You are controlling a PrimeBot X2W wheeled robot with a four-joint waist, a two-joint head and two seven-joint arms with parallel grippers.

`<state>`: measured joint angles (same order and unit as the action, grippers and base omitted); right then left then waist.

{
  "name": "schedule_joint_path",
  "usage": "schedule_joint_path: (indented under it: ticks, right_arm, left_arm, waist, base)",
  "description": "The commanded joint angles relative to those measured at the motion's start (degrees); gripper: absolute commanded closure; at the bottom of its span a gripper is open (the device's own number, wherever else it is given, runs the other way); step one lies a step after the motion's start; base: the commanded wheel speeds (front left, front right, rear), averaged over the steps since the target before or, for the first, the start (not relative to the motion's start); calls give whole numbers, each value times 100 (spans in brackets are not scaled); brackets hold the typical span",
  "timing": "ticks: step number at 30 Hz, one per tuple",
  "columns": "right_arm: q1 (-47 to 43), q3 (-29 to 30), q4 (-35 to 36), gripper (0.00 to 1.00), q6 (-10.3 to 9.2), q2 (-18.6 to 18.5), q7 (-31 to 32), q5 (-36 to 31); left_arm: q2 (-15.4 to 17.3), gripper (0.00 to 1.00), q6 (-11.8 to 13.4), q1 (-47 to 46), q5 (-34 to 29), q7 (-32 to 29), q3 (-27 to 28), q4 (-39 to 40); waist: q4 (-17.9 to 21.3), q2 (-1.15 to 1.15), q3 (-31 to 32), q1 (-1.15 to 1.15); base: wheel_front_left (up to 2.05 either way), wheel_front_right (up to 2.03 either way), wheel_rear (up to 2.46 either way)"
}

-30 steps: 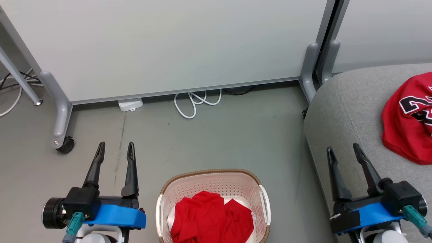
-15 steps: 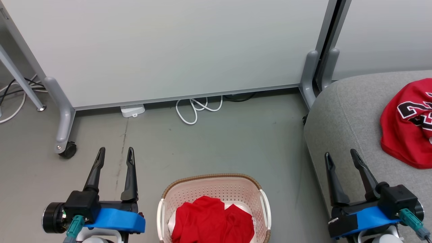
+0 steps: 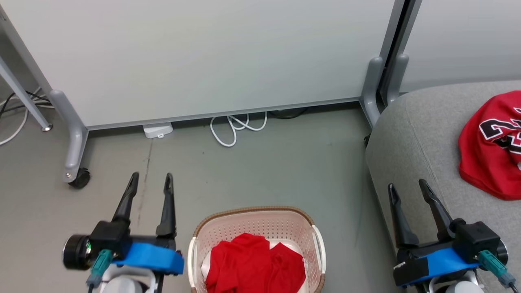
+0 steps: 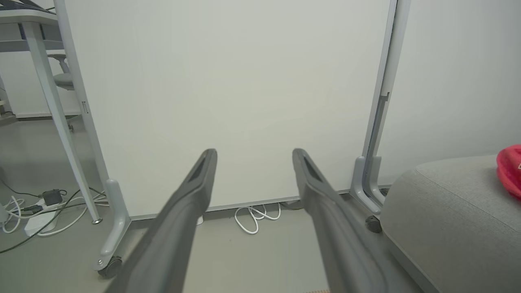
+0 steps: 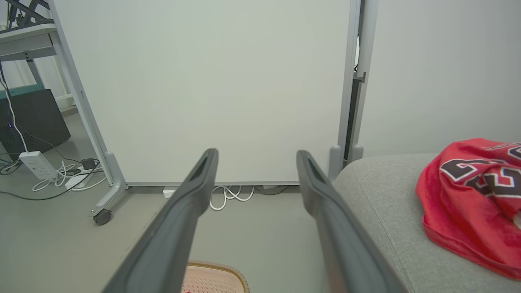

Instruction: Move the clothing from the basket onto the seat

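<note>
The left gripper (image 3: pixel 151 176) hangs wide open and empty over the floor, just left of the basket (image 3: pixel 254 211). One red garment (image 3: pixel 252 266) lies crumpled inside. A gripper would probably do best to come straight down on its raised middle fold, clear of the basket wall, and pinch deep. The right gripper (image 3: pixel 407 184), equally spread and empty, hovers at the left edge of the seat (image 3: pixel 411 130), where the jersey (image 3: pixel 490 150) already lies. The basket's near side and the jersey's right part are cut off.

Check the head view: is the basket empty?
No, a crumpled red garment lies inside the cream basket, while the red jersey rests on the grey seat.
</note>
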<state>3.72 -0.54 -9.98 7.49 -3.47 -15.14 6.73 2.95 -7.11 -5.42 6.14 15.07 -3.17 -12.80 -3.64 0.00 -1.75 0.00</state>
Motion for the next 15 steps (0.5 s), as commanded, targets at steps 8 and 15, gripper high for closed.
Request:
schedule_joint_path:
  ticks: [8,15]
  right_arm:
    - [497,-115,116,0,1,-86,-1,-11]
    - [1123,-175,320,0,1,-71,-1,-19]
  left_arm:
    - [321,0,-38,-1057,228,15,-972,-947]
    - [728,0,-38,-2071,395,15,-1969,-1833]
  waist:
    - [374,0,-573,0]
    - [849,0,-1479,0]
  base:
    - [0,0,0]
    - [0,0,0]
